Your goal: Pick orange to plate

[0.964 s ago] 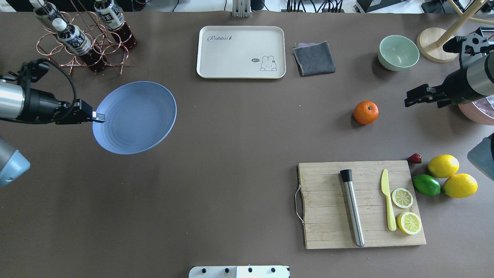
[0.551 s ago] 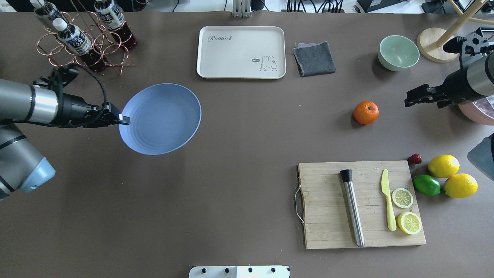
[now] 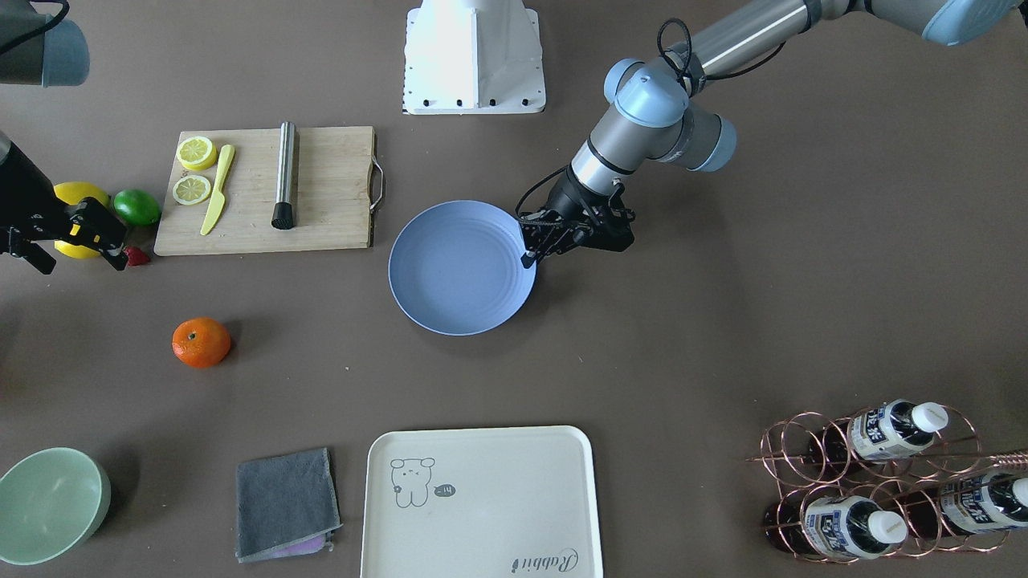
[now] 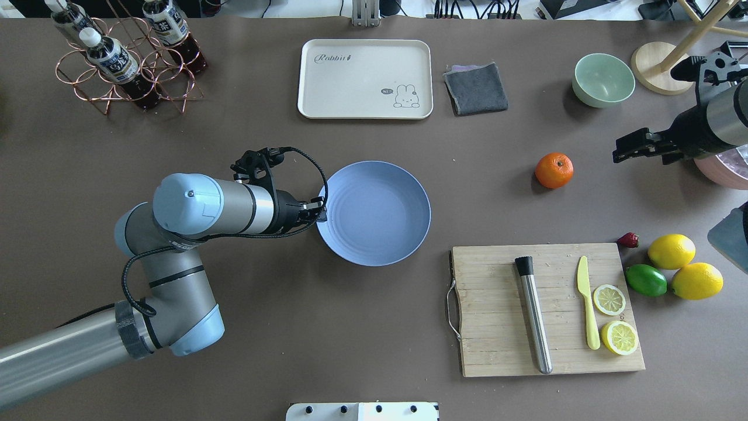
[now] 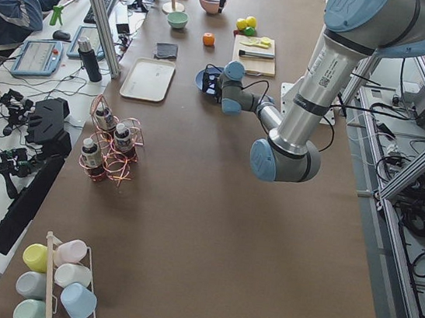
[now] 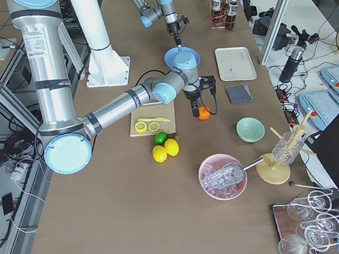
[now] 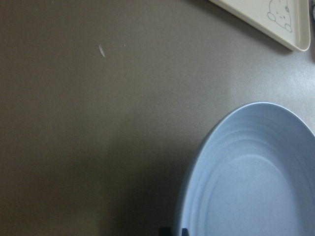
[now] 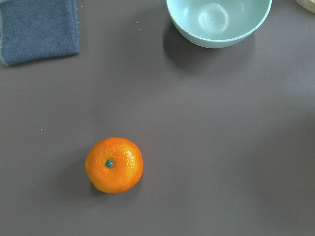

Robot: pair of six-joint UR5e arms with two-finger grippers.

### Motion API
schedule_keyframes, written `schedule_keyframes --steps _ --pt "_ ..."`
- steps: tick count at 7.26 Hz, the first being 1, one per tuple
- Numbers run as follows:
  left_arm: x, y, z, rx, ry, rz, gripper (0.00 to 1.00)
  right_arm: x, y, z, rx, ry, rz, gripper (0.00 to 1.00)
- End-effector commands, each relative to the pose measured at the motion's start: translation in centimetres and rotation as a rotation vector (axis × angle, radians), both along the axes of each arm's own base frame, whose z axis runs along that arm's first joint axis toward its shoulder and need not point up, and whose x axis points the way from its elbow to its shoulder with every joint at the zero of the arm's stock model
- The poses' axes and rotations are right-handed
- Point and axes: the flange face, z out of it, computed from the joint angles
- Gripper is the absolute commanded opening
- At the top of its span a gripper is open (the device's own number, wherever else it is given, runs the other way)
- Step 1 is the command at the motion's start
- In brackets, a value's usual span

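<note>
The left gripper point(image 4: 320, 213), clamped on the rim of the blue plate point(image 4: 380, 216), has carried it from the table's left side to the middle. The orange point(image 4: 554, 170) lies untouched at the plate's two o'clock. The right gripper point(image 4: 626, 152), fingers apart, waits at the orange's three o'clock, so the carry is now likely shorter.

The cream tray point(image 4: 365, 79) bears the script word "Rabbit" point(image 4: 333, 58) in one corner. Beside its drawn rabbit, a small speech bubble point(image 4: 386, 91) reads "hi". The bottles point(image 4: 111, 58) in the wire rack have printed labels, too small to read. A blue cap on the left arm point(image 5: 347, 0) shows a "UR" mark; the label strip below it is illegible.
</note>
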Motion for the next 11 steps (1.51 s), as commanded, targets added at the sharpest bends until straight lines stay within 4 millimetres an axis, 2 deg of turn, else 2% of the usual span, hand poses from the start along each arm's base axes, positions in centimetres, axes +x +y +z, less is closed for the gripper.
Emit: schedule_keyframes --steps 1,2,3,4,5,6,7,8,10,11 --pt "-0.6 -1.4 0.8 -0.007 -0.017 -0.026 0.00 0.0 0.0 0.0 -0.001 0.000 0.000 1.00" --pt "-1.4 -2.2 1.3 0.006 -0.029 -0.029 0.97 -0.1 0.0 0.0 0.000 0.001 -0.001 1.00" --pt "-2.7 -2.8 2.1 0.027 -0.043 -0.032 0.98 0.0 0.0 0.0 0.001 0.001 0.001 1.00" --pt "-7.1 -5.5 4.1 0.030 -0.057 0.024 0.98 -0.1 0.0 0.1 -0.001 0.002 -0.001 1.00" --pt "-15.5 -7.8 8.3 0.062 -0.092 0.072 0.98 -0.1 -0.1 0.2 -0.003 0.003 -0.001 1.00" --pt "-23.9 -7.6 13.3 0.119 -0.144 0.113 0.98 -0.1 -0.1 0.2 -0.002 0.004 0.000 1.00" --pt "-30.7 -7.8 16.8 0.181 -0.174 0.152 0.98 -0.1 -0.1 0.3 -0.002 0.005 -0.001 1.00" --pt "-37.5 -7.4 21.2 0.269 -0.215 0.209 0.98 -0.1 -0.1 0.4 -0.004 0.006 -0.001 1.00" --pt "-48.2 -7.6 26.9 0.357 -0.362 0.286 0.98 -0.1 0.0 0.4 -0.004 0.007 -0.002 1.00" --pt "-53.4 -7.9 28.9 0.362 -0.425 0.322 0.98 -0.1 0.0 0.5 -0.005 0.008 -0.002 1.00"
